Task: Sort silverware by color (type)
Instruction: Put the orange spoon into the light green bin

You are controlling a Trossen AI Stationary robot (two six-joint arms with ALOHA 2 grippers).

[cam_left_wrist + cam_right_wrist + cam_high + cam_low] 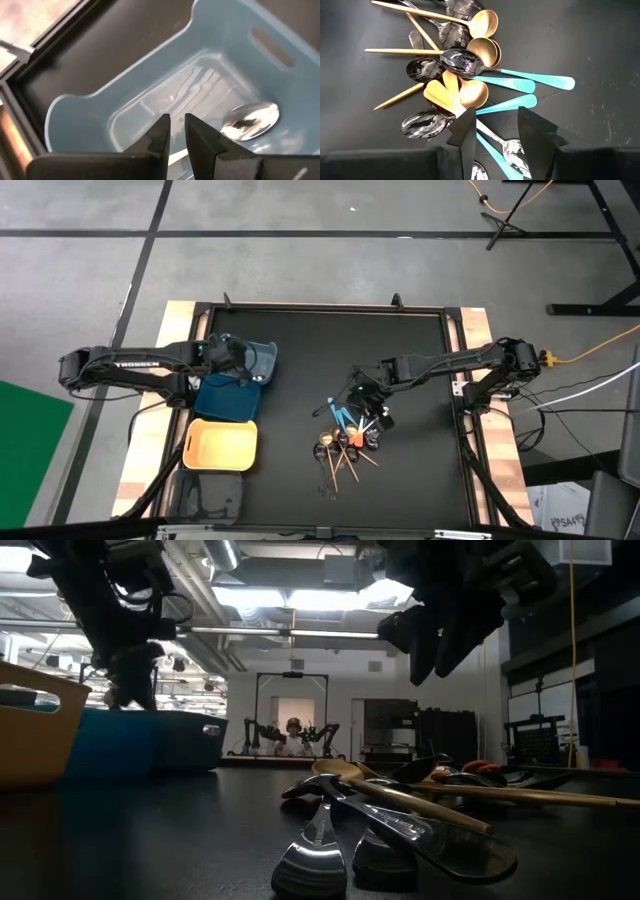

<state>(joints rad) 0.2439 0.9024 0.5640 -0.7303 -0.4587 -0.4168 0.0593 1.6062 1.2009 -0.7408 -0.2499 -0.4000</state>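
The left tool (pixel 238 366) hangs over the blue bin (pixel 262 352) at the left of the bench (pixel 300 420). Its fingers stand narrow, nearly together, with a small gap. A pale, thin handle passes under them in the left wrist view, but whether they grip it cannot be told. A silver spoon head (pixel 250 119) lies on the bin floor just beside the fingers.

The right tool (pixel 492 135) hovers over the silverware pile (pixel 350 442) at the right-centre of the bench, fingers wide and holding nothing. Directly beneath it lie light blue handles (pixel 530 82), gold spoons (pixel 482 22), orange pieces (pixel 442 95) and dark, glossy spoon heads (pixel 460 60), all crossed and overlapping. The yellow bin (pixel 222 444) and a grey bin (pixel 212 495) sit in line below the blue bin, well apart from the pile.

Risks, as judged from this state:
- The pile is tangled. A closing grip on one light blue handle may catch the neighbouring handle or the spoon head lying across it, lifting two colours together.
- Thin, flat pieces on a flat bench give little edge to grip. Fingers may slide over a handle and scatter the heap.
- If the left tool has not fully let go, withdrawing it could drag the piece back out or tip the light bin.
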